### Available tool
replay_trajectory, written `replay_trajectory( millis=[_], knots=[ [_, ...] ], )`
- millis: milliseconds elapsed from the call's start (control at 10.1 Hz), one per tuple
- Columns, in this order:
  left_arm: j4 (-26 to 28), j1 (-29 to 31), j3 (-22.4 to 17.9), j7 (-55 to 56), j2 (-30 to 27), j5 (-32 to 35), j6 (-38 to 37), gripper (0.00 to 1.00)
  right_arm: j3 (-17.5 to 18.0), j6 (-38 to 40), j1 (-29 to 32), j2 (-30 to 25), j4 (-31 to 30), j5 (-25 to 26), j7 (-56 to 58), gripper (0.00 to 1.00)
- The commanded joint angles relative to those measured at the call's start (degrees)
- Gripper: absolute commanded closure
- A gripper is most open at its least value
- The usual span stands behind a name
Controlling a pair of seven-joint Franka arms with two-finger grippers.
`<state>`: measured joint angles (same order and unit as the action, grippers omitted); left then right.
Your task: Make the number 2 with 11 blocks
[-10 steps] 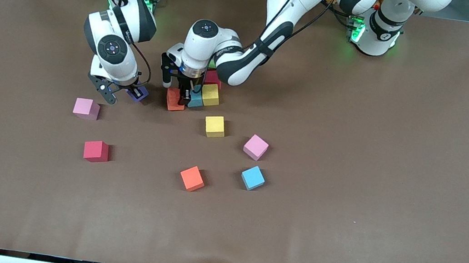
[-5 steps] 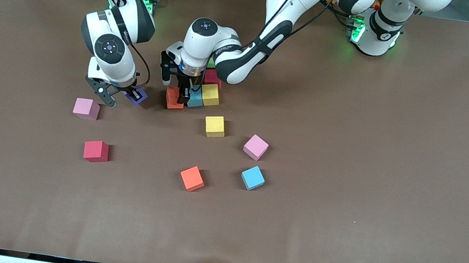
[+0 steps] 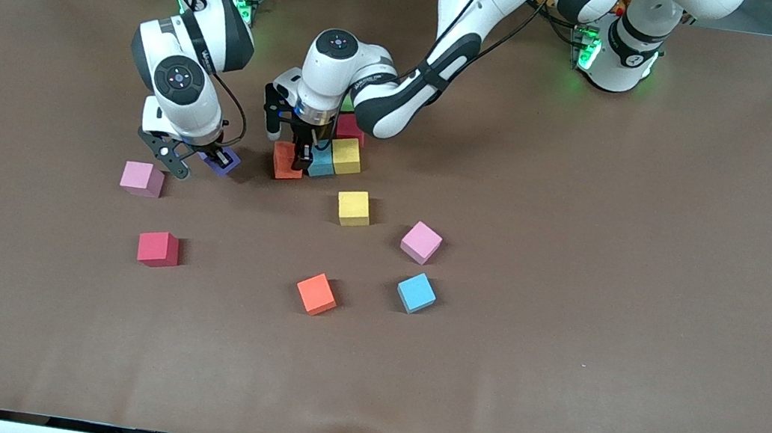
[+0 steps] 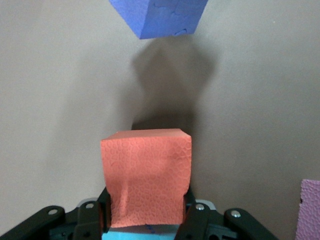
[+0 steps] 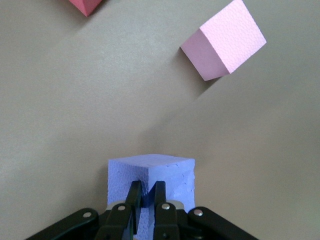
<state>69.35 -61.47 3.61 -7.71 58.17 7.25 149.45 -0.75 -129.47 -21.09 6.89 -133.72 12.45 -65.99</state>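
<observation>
left gripper (image 3: pixel 301 157): fingers clamp orange cube (image 3: pixel 286 160), ending a row with blue cube (image 3: pixel 322 163) and yellow cube (image 3: pixel 347 156), row running away from right gripper | right gripper (image 3: pixel 201 162): fingers nearly together, pinching purple cube (image 3: pixel 221 159)

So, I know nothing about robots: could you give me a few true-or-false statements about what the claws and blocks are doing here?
1. The left claw grips an orange block. True.
2. The right claw holds a yellow block. False: it is shut on a purple block.
3. Two pink blocks lie loose on the table. True.
4. The loose red block sits on top of the loose light blue block. False: they lie apart, each flat on the table.
</observation>
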Motion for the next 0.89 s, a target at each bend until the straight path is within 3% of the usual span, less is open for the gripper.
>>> replay_trajectory(
  millis=[0, 789],
  knots=[
    [-0.6, -1.0, -0.5, -1.6, 0.3, -1.5, -0.3, 0.85, 0.4, 0.8, 1.1, 1.6, 1.7, 3.9, 1.6, 1.00],
    [0.9, -1.4, -0.4, -4.3, -0.8, -1.7, -3.1, 0.85, 0.5, 0.8, 0.3, 2.2, 1.7, 7.6, 3.9, 1.00]
  ],
)
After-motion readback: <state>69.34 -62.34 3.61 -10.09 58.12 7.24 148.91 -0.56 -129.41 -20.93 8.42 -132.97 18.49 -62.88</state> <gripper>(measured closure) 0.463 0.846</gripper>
